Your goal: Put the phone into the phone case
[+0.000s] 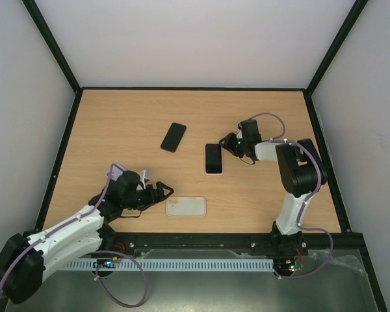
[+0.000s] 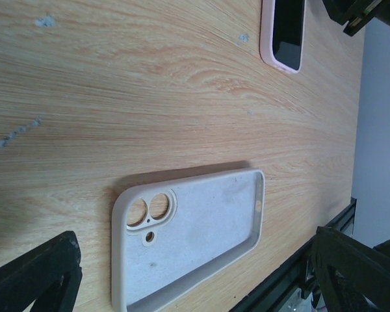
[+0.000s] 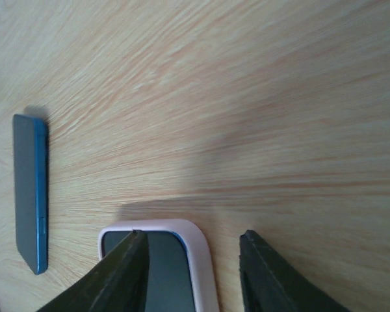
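On the pale wood-grain desk, four flat things, one lavender and partly hidden under the left arm, all lying apart from one another. Toward the back, left of centre: bare dark-blue phone, flat and at a slant, well apart from both claws. Just right of it: phone in a pink case, dark screen up. Near the front edge: empty whitish case, open side up, with two round camera cutouts and a small hole at one end, inner face lightly speckled. Lettering or logos too small to read.

At the front left, left claw: spread wide, gripping nothing, low over the desk just beside the empty case and pointing at it. At the right, right claw: parted, straddling the pink rim at a corner of the cased phone, one finger over the screen, the other just outside the rim; contact impossible to tell.

Around the desk, plain white walls and black frame posts in the corners. Along the near edge, a black rail and a white toothed strip. In the left wrist view, a few faint pale scuffs on the wood.
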`<state>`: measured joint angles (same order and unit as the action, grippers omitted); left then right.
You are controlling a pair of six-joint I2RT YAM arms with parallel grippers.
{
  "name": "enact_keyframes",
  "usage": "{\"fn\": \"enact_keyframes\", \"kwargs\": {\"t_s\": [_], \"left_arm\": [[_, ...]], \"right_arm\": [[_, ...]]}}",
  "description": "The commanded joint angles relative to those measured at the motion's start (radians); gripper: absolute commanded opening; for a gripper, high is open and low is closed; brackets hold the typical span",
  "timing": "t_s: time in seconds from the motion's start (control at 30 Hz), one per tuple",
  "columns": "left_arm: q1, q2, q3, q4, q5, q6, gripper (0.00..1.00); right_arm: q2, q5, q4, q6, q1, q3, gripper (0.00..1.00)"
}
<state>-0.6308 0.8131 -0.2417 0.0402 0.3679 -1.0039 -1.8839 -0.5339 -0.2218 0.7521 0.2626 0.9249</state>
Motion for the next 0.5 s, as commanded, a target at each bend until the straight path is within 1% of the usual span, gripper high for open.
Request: {"fn": "enact_keyframes", "kwargs": {"t_s": [0.0, 0.07, 0.17, 0.23, 0.33, 0.47], "left_arm": [[-0.010, 0.011, 0.013, -0.050, 0.026, -0.012, 0.95], [-0.012, 0.013, 0.011, -0.054, 0.028, -0.013, 0.95], [-0.013, 0.014, 0.010, -0.049, 0.024, -0.018, 0.95], [-0.014, 0.011, -0.012, -0.002, -0.002, -0.009, 0.95], [-0.012, -0.002, -0.080, 0.109, -0.115, 0.000, 0.96], [-0.007, -0.036, -0.147, 0.201, -0.239, -0.013, 0.98]], "right_arm": [[0.067, 0.099, 0.144, -0.015, -0.002, 0.003, 0.43], [0.107, 0.108, 0.163, -0.017, -0.003, -0.021, 0.46], [0.176, 0.104, 0.178, -0.017, -0.001, -0.067, 0.49], [0.232, 0.098, 0.176, -0.011, 0.006, -0.112, 0.49], [0.323, 0.075, 0.145, -0.002, 0.040, -0.205, 0.49], [0.446, 0.100, 0.152, 0.007, 0.121, -0.282, 0.49]]}}
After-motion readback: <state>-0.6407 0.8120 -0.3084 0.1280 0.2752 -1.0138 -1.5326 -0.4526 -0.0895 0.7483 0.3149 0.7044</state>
